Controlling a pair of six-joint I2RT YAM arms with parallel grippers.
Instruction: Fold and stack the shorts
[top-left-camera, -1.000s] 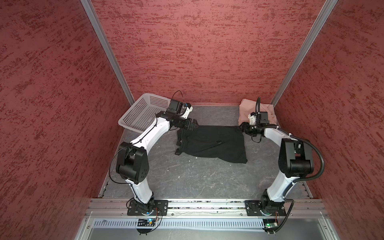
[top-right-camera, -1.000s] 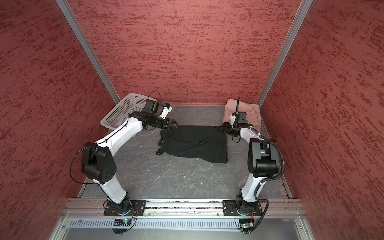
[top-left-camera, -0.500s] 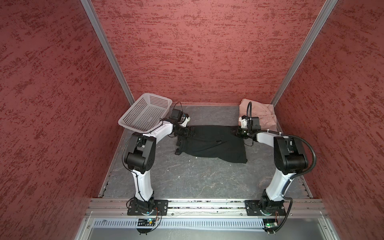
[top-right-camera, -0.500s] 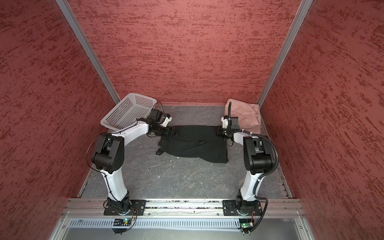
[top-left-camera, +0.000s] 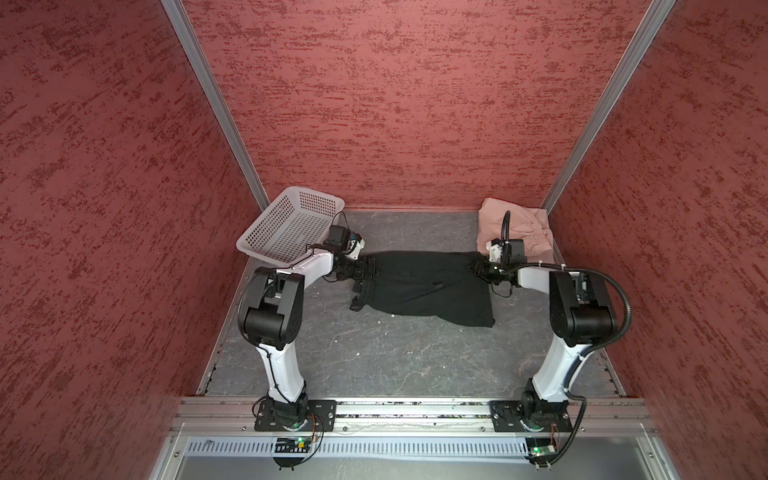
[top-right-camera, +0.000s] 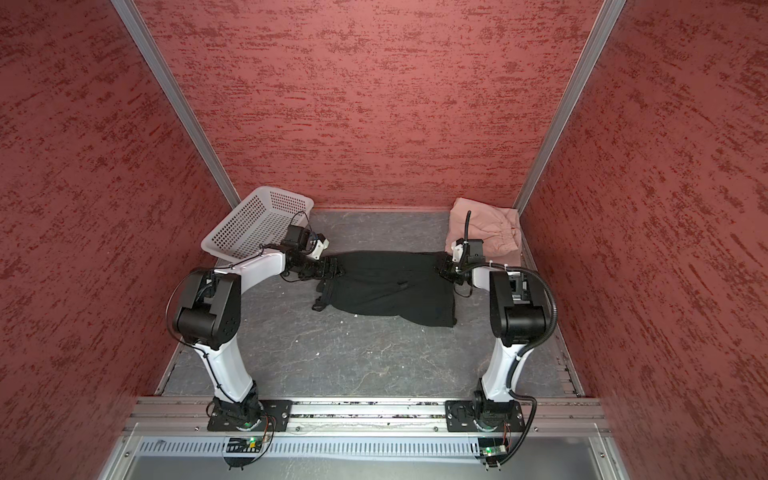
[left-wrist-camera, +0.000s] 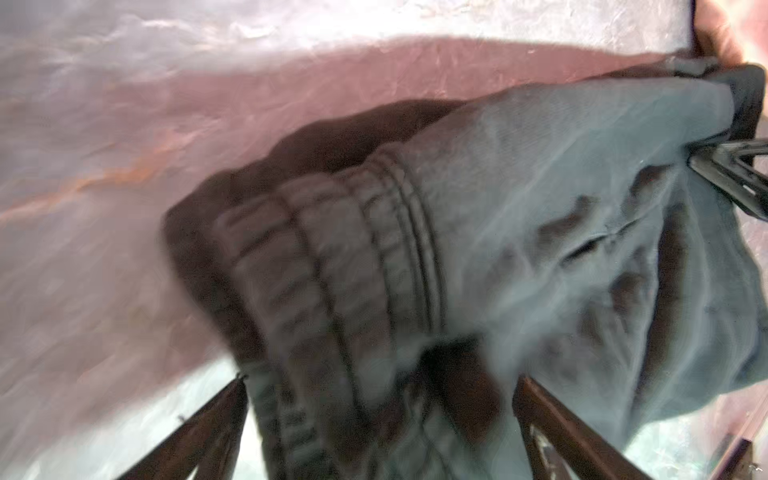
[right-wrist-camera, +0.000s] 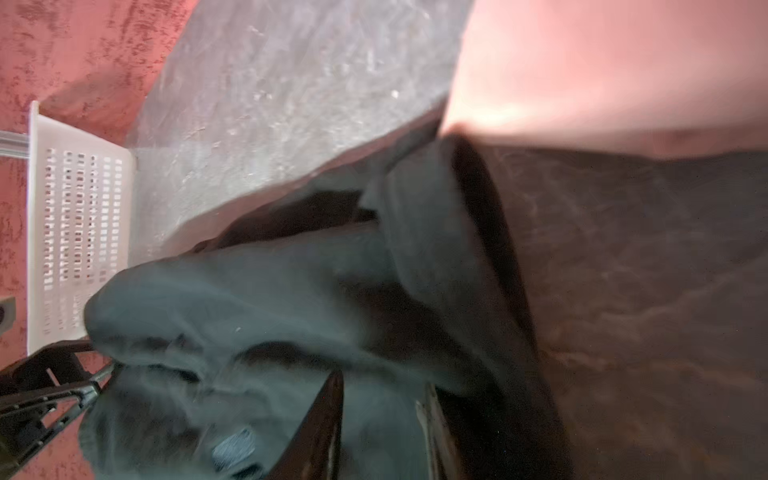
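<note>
The black shorts (top-left-camera: 419, 286) (top-right-camera: 390, 291) lie spread across the middle of the table. Their gathered waistband end points left. My left gripper (top-left-camera: 368, 268) (left-wrist-camera: 382, 382) is open wide, low at that end, and the waistband (left-wrist-camera: 332, 270) lies between its fingers. My right gripper (top-left-camera: 478, 270) (right-wrist-camera: 380, 386) is at the shorts' far right corner. Its fingers stand a narrow gap apart with black cloth (right-wrist-camera: 249, 291) between them; I cannot tell whether they pinch it. The pink shorts (top-left-camera: 515, 228) (top-right-camera: 486, 228) lie folded in the back right corner.
A white perforated basket (top-left-camera: 291, 226) (top-right-camera: 257, 220) (right-wrist-camera: 79, 216) stands tilted at the back left, right behind my left wrist. Red walls close in the table on three sides. Bare grey tabletop (top-left-camera: 395, 361) lies in front of the shorts.
Both grippers have come down and toward me onto the ends of the black shorts' far edge, with the elbows folded up. The right jaws have narrowed around cloth.
</note>
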